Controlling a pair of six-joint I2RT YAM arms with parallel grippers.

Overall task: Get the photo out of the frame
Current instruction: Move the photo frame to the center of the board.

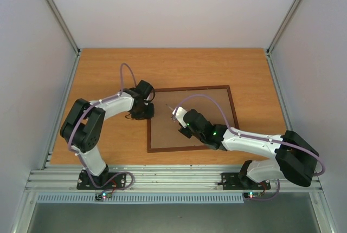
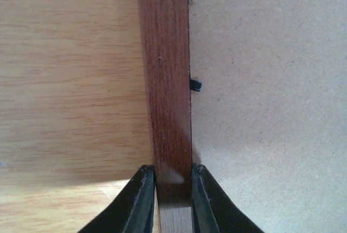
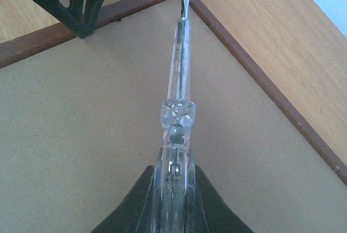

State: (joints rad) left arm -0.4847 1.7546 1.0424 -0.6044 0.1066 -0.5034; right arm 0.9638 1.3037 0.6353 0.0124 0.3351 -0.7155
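Note:
The frame [image 1: 233, 109] lies face down on the table with its plain brown back board [image 1: 191, 133] up. The photo is hidden. My left gripper [image 1: 147, 111] is shut on the frame's left rail [image 2: 165, 81], one finger on each side of it [image 2: 172, 179]. A small black tab [image 2: 196, 85] sticks out over the back board beside that rail. My right gripper [image 3: 173, 189] is shut on a clear-handled screwdriver [image 3: 180, 70]. Its flat tip is in the air over the back board, close to the left gripper [image 3: 81, 5]. From above, the screwdriver [image 1: 175, 111] points toward the frame's far left corner.
The wooden table [image 1: 108, 70] surrounds the frame, closed in by white walls at the back and sides. A metal rail [image 1: 173, 179] at the near edge carries both arm bases. The right arm [image 1: 255, 143] reaches over the frame's near right part.

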